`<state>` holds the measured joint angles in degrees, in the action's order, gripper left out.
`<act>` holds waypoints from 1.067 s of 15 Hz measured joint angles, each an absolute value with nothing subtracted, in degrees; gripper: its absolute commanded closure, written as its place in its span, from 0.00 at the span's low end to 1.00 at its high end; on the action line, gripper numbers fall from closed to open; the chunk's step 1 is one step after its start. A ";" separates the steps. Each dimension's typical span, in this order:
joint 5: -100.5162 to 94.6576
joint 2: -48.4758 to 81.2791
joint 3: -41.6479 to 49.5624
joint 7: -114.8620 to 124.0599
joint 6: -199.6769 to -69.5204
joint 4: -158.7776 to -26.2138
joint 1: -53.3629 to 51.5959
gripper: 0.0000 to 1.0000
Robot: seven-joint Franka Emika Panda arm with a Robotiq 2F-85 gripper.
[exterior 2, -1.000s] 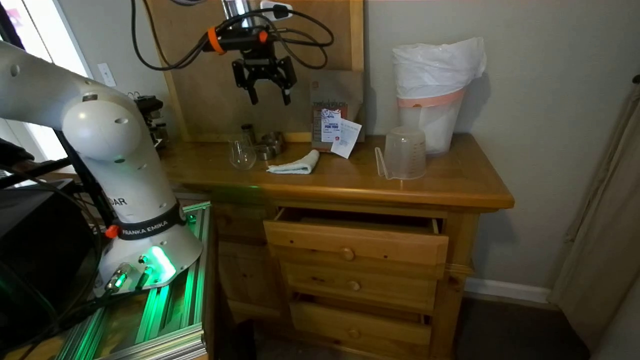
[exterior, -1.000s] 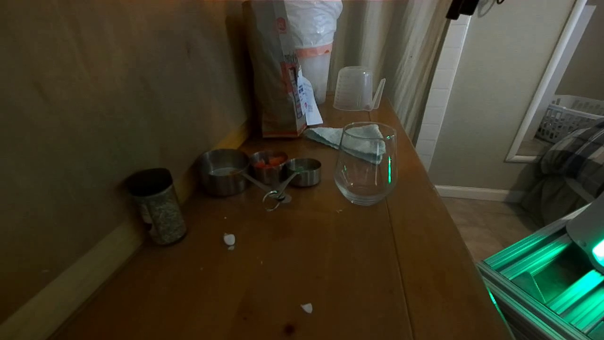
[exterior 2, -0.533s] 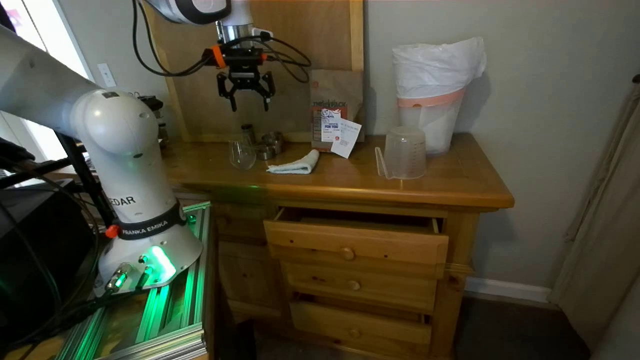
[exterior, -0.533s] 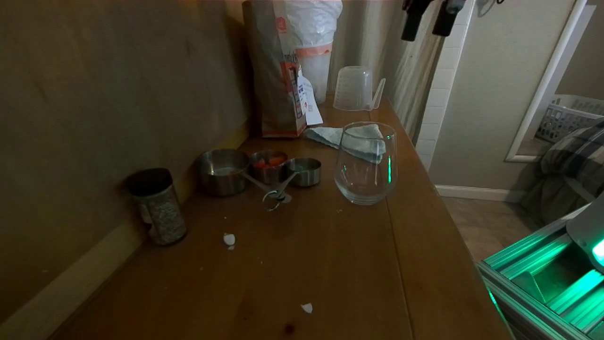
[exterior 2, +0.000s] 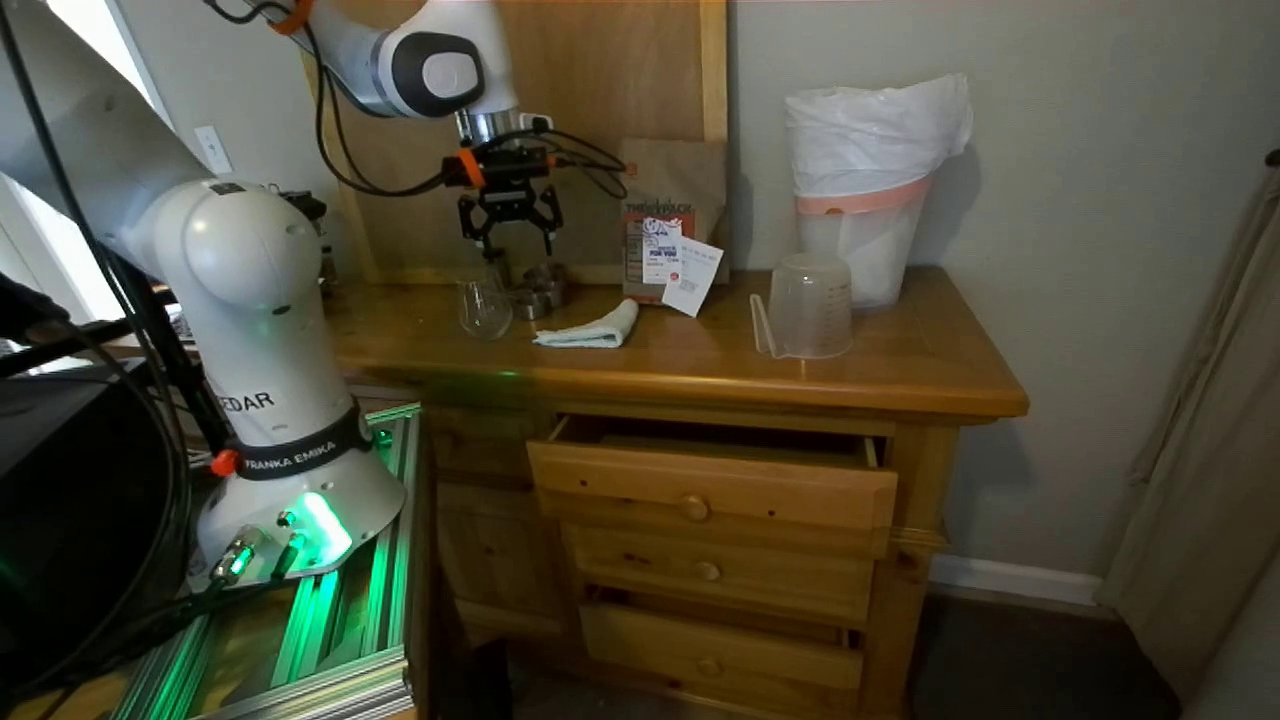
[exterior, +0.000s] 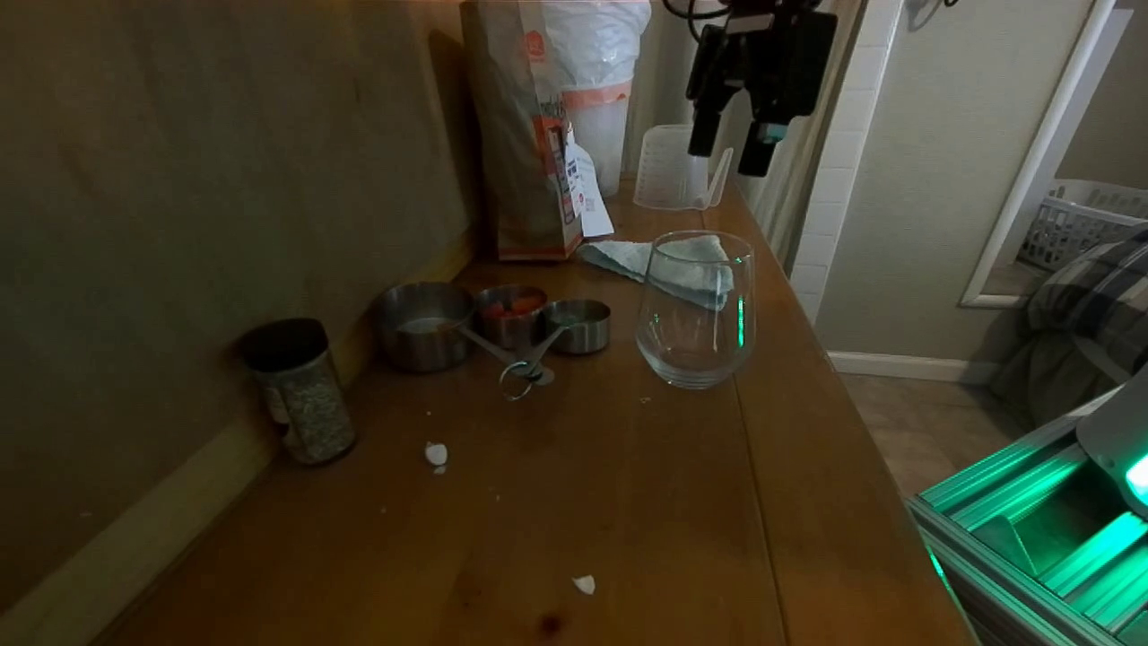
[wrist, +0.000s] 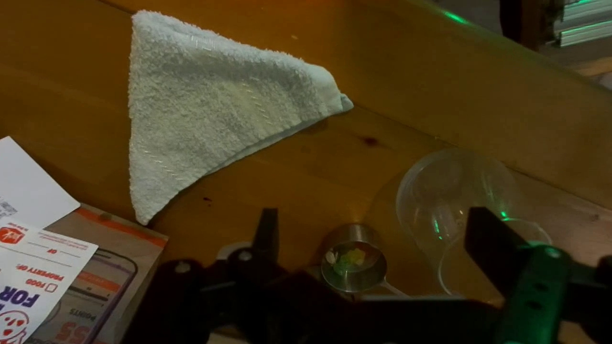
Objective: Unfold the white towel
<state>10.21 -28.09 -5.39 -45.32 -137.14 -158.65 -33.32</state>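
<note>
Your hand (exterior 2: 518, 252) hangs, fingers (wrist: 267, 234) spread apart, above the wooden bench (exterior: 583, 493), where the white towel (wrist: 215, 91) lies folded just beside the brown paper bag (exterior 2: 675, 178) and near the clear, rounded glass (exterior: 695, 352).

The white towel (wrist: 215, 95) lies folded on the wooden desktop (exterior 2: 700, 355), a soft terry cloth, white going to pale grey-blue. In the wrist view it makes a rough triangle — one long straight side at left, a sharp corner at the bottom, a blunt tip at right with a bit of the layer beneath poking out. That lower layer also shows as a thin strip along the lower edge. Short rows of stitching cross the pile, with a faint yellowish patch among them. The sharp corner sits just beside the brown bag (exterior 2: 680, 170) — touching or apart, I cannot tell.
</note>
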 measured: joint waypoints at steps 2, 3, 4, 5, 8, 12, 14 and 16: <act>10.21 -27.19 -5.40 -45.52 -137.55 -158.54 -33.33 0.00; 10.21 -27.20 -5.40 -45.55 -137.55 -158.49 -33.33 0.00; 10.21 -27.21 -5.40 -45.55 -137.54 -158.46 -33.31 0.00; 9.55 -27.15 -5.61 -45.34 -137.58 -158.46 -32.98 0.00; 8.82 -25.94 -6.16 -45.83 -140.22 -158.49 -32.38 0.00; 8.00 -23.39 -6.88 -46.60 -145.12 -158.50 -32.33 0.00; 6.00 -21.86 -7.18 -46.60 -146.18 -158.52 -31.62 0.00; 4.05 -20.11 -7.51 -46.60 -146.34 -158.54 -30.42 0.00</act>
